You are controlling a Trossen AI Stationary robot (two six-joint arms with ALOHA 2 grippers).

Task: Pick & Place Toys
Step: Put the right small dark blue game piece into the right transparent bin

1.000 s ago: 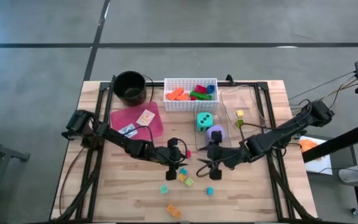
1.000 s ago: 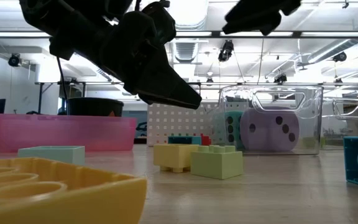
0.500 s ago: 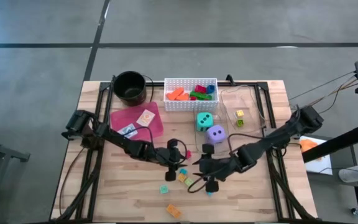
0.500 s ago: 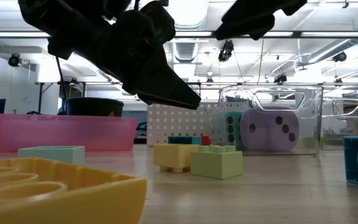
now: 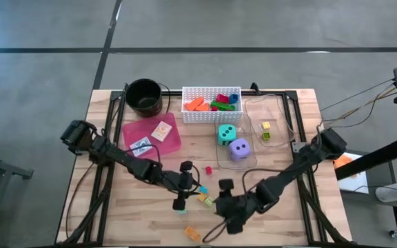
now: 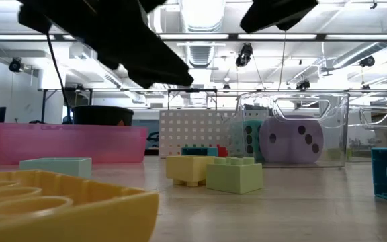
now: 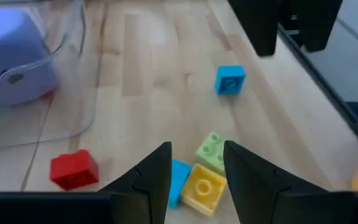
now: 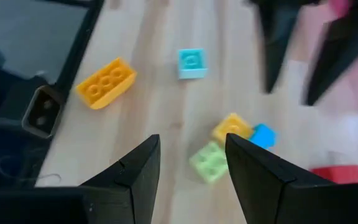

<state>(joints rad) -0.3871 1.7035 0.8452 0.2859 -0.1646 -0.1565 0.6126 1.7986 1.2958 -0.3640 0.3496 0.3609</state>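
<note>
looking down from above, both arms cover part of the little pile of blocks near the front middle of the table (image 5: 302, 103), so some blocks are hard to see there. in the low view the arms are only big dark shapes at the top, cut off by the edge. a yellow brick right by that camera is cut off too.

the left gripper (image 7: 196, 163) reaches in from the left side and hangs over the pile. its two fingers stand a little apart and nothing is between them. just past them lie a yellow block (image 7: 204, 188), a light green block (image 7: 212, 150) and a blue block (image 7: 178, 180), all touching or almost touching. a red block (image 7: 74, 169) sits off to one side, and a small blue cube (image 7: 230, 79) lies farther away.

the right gripper (image 8: 189, 163) comes in from the right side, low and near the front edge. its fingers are partly open and hold nothing. an orange brick (image 8: 105, 83) lies alone near the table's edge.

the purple die (image 5: 238, 148) and the teal die (image 5: 227, 133) sit in a clear box (image 5: 276, 117). the white basket (image 5: 211, 114) at the back holds more blocks. cards (image 5: 161, 129) lie on the pink tray (image 5: 174, 141), beside a black pot (image 5: 144, 96).
</note>
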